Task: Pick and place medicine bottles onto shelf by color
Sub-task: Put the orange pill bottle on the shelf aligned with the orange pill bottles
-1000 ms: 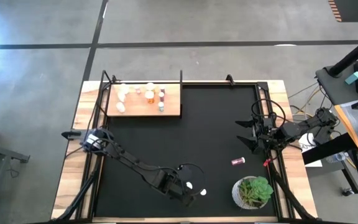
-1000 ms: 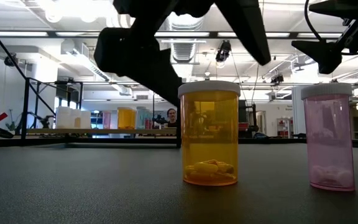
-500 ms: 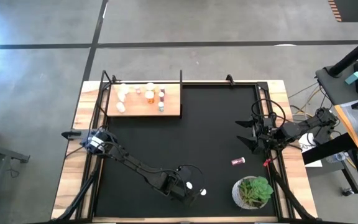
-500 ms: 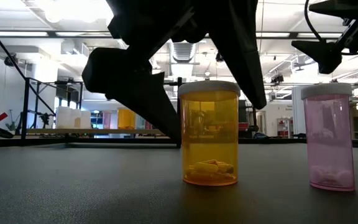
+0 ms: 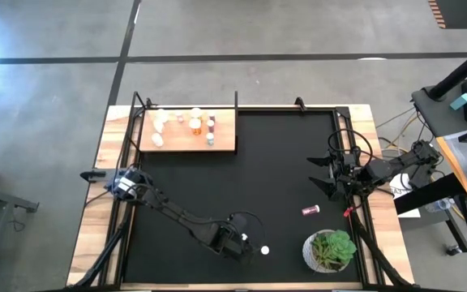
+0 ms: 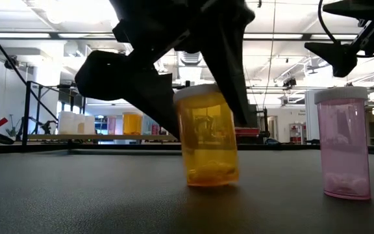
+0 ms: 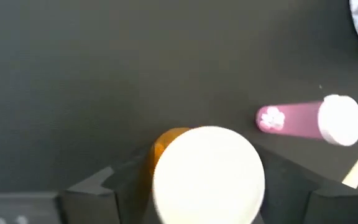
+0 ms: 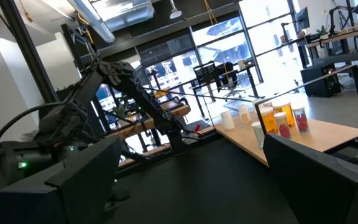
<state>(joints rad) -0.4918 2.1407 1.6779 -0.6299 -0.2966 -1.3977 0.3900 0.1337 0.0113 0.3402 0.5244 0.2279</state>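
An orange medicine bottle (image 6: 206,140) with a white cap (image 7: 208,175) stands tilted on the black mat near the front edge, with my left gripper (image 5: 242,242) shut on it. A pink bottle (image 6: 346,143) stands upright just to its right, also seen as the pink bottle (image 7: 306,119). Another pink bottle (image 5: 310,210) lies on its side farther right. The shelf (image 5: 225,142) at the far left carries several bottles. My right gripper (image 5: 327,173) waits open by the right edge. My left gripper pinches the orange bottle's side wall (image 6: 188,146) between its two fingers (image 6: 151,91), one on each side below the cap. The fingers slant down from the table's left. The bottle leans, its top toward the left in the low view; whether its base touches the mat, I cannot tell.
A green plant in a white pot (image 5: 331,250) stands at the front right, close to the pink bottles. Black posts (image 5: 237,101) rise at the shelf's corners. The middle of the mat (image 5: 258,170) is bare.
My left gripper has sunk around the orange bottle, rolled a little, and shut its fingers onto it. The bottle stood upright before; now it leans and has shifted slightly to the left in the low view. The pink bottle has stayed put.
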